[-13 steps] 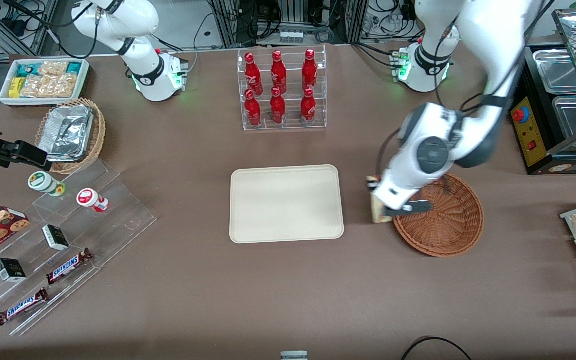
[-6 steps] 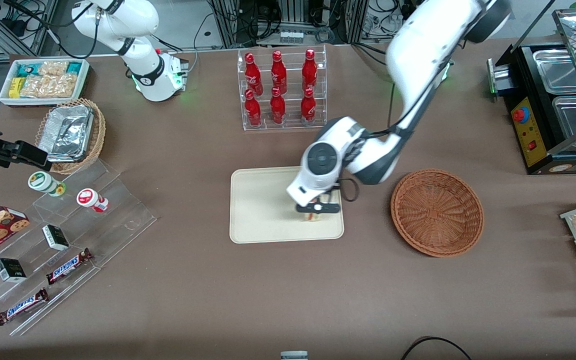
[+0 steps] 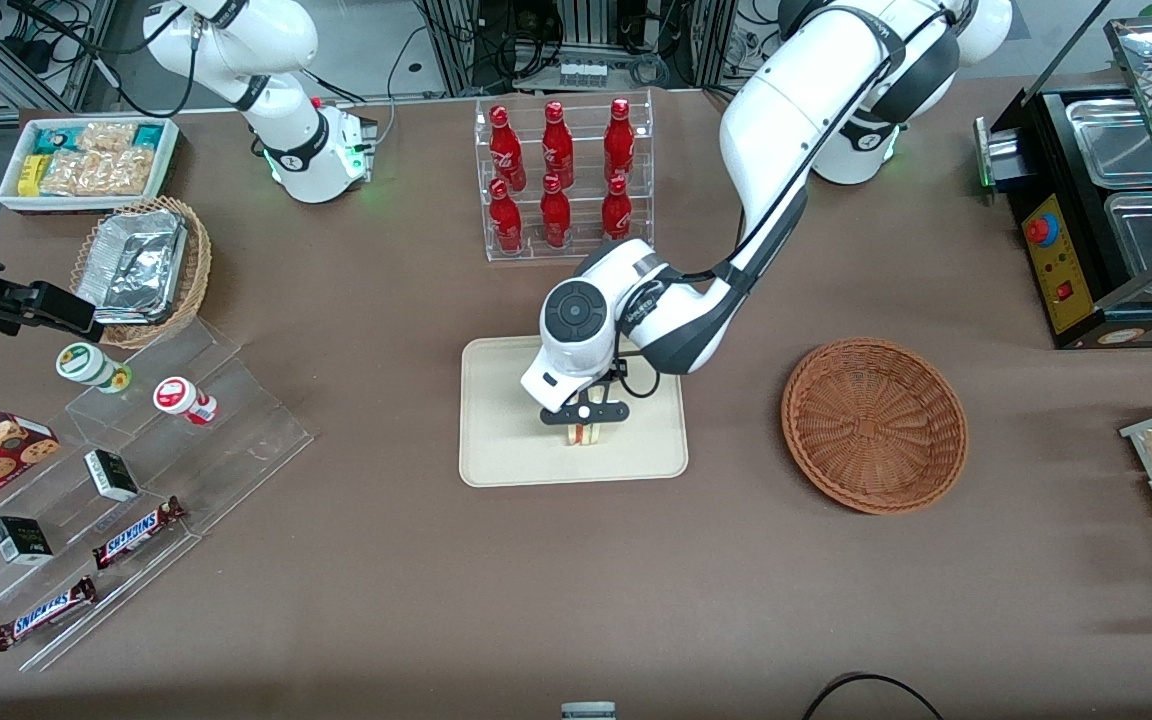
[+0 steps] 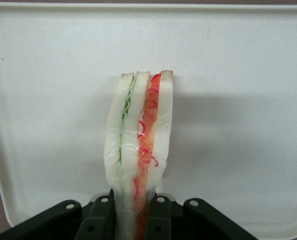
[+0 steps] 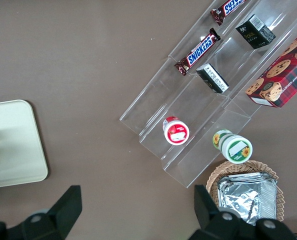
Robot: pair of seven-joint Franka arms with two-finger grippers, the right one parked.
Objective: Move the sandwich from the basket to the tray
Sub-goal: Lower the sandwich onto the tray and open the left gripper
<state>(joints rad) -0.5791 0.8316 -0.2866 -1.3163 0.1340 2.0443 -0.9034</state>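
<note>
My end effector (image 3: pixel 583 412) pinches the sandwich (image 4: pixel 138 150) on edge at frame centre, tray (image 4: pixel 248 75) directly beneath.

Glossy white arm (image 3: pixel 776 110) shells, dark grey joint bands, one round dark cap (image 3: pixel 573 312). Black gripper (image 3: pixel 584 425) at frame centre, small screws dotting its body.

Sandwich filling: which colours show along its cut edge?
Green and red-orange, on the sandwich in the claw; left wrist view.
</note>
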